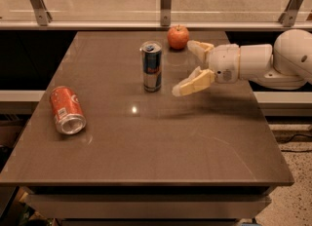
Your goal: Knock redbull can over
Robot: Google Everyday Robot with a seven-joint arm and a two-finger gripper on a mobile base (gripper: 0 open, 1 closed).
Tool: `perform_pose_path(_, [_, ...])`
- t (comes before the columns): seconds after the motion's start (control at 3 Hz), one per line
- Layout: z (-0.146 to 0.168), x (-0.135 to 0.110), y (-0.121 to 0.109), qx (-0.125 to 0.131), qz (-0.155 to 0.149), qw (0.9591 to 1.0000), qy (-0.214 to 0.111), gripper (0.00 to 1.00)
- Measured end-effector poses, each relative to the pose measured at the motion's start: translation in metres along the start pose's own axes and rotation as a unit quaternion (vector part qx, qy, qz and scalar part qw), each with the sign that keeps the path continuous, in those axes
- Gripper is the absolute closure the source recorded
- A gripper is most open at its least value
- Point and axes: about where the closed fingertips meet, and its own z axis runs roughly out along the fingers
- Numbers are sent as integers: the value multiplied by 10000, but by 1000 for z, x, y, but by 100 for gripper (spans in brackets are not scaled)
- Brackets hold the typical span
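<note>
The redbull can [152, 66] is slim, blue and silver, and stands upright near the back middle of the brown table [146, 142]. My gripper [185, 69] comes in from the right on a white arm. It is open, with its two cream fingers [192, 83] spread wide, pointing left. It hovers just right of the can with a small gap between them.
A red apple [178, 37] sits at the back of the table, behind the gripper. An orange-red soda can [67, 109] lies on its side at the left. A glass railing with metal posts [165, 1] runs behind the table.
</note>
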Motion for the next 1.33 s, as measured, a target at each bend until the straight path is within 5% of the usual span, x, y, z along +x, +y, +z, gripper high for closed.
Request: perform_pose_path(1.33, [57, -9, 18, -478, 114, 9973, -543, 0])
